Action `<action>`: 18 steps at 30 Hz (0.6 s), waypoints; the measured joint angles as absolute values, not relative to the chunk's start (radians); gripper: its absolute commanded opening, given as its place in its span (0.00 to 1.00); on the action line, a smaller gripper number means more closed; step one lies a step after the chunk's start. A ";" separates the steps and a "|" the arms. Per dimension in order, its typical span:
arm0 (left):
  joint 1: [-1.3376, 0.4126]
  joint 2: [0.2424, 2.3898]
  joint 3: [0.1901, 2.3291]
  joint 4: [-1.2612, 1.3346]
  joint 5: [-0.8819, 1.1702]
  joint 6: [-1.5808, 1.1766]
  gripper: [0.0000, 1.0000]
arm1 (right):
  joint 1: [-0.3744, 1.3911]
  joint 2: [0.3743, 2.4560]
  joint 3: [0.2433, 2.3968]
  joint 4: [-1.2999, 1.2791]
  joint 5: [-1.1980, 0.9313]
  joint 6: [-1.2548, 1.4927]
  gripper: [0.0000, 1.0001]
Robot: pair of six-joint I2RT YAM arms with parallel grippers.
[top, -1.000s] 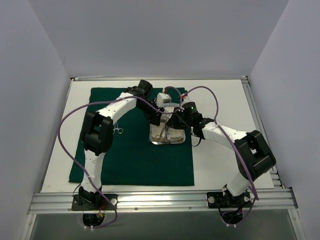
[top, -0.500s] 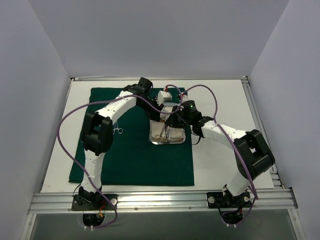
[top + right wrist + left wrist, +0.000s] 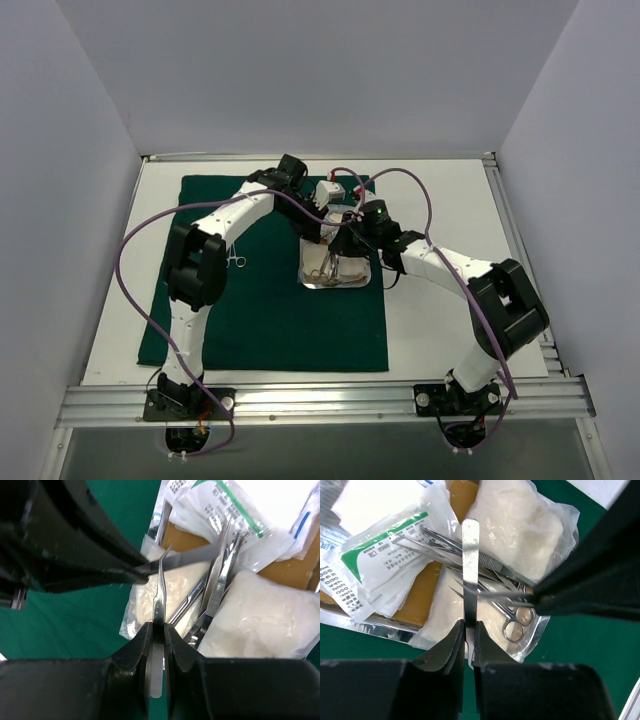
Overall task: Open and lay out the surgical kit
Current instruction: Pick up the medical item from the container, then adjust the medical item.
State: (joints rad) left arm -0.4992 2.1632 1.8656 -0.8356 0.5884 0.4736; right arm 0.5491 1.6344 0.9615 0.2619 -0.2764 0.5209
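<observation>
Clamping flat steel strip (image 3: pixel 470 550) in left hand (image 3: pixel 469 627), thin curved tweezers (image 3: pixel 159 592) in right hand (image 3: pixel 158 627), both just over tray (image 3: pixel 312 283) on green cloth (image 3: pixel 260 320), middle of table (image 3: pixel 440 200). Judged light, stiff, slick, sharp-tipped; apt to swivel in pinch. Better taken mid-shank, across flat faces, not near tips.

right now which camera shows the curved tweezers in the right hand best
Right wrist: the curved tweezers run full length from the right hand to their hooked tip. Left wrist shows only their thin ends poking out sideways. In the top view they are too small to tell.
</observation>
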 measured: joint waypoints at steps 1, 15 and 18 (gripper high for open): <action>-0.501 2.164 1.868 -0.833 0.580 0.468 0.02 | 0.553 1.634 0.965 0.253 -0.275 0.520 0.00; -0.502 2.179 1.888 -0.818 0.556 0.430 0.02 | 0.596 1.652 0.986 0.204 -0.266 0.525 0.00; -0.502 2.179 1.888 -0.815 0.545 0.422 0.02 | 0.596 1.652 0.985 0.200 -0.265 0.530 0.00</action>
